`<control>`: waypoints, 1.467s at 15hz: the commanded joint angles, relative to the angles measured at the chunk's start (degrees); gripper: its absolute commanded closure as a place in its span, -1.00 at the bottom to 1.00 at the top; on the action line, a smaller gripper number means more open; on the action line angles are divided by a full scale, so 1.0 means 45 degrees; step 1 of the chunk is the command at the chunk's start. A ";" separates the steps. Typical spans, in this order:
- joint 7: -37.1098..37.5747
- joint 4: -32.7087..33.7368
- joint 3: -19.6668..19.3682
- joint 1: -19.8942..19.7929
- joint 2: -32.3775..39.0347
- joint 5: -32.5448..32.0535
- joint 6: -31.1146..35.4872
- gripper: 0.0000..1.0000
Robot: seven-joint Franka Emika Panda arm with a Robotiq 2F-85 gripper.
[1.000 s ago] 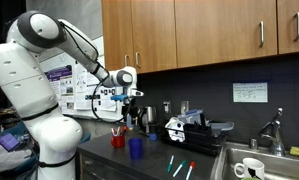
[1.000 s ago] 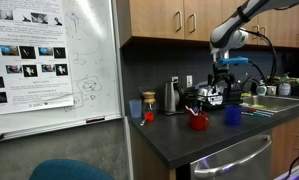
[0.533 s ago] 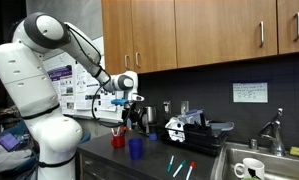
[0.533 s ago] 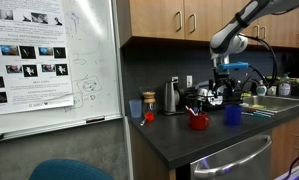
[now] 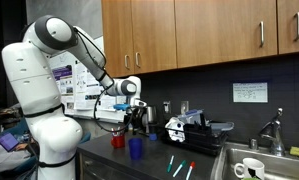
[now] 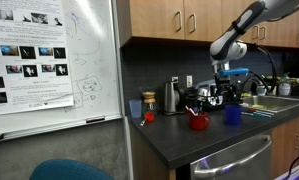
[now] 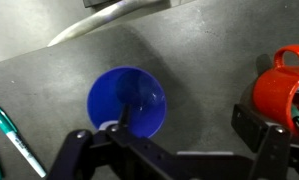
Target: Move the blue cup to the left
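item: blue cup (image 7: pixel 127 103), plain, open top up, standing on the dark grey counter (image 7: pixel 199 55). in both exterior views it sits near the front edge (image 5: pixel 136 148) (image 6: pixel 232 116).

item: red cup (image 7: pixel 282 88), just beside the blue cup and apart from it; in an exterior view (image 6: pixel 198 121) pens stand in it.

item: gripper (image 7: pixel 169 138), fingers spread wide. the blue cup shows between them, closer to the left-hand finger in the wrist view. in both exterior views the gripper (image 5: pixel 135 118) (image 6: pixel 229 98) hangs above the blue cup; it looks clear of the rim, though the small pictures do not settle it.

item: green pen (image 7: pixel 14 135), lying flat on the counter, apart from the blue cup.

item: white mug (image 5: pixel 251 168), in the sink (image 5: pixel 229 160), well apart from both cups.

item: wooden cabinets (image 5: pixel 199 35), above the counter.

item: whiteboard (image 6: pixel 89 60), to one side.
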 commanded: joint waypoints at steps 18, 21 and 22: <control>-0.0066 0.0190 -0.0357 0.0053 0.1137 -0.0348 -0.0062 1.00; -0.0053 0.0159 -0.0309 0.0091 0.0764 -0.0412 -0.0201 0.98; -0.0001 0.0166 -0.0277 0.0110 0.0557 -0.0450 -0.0325 0.98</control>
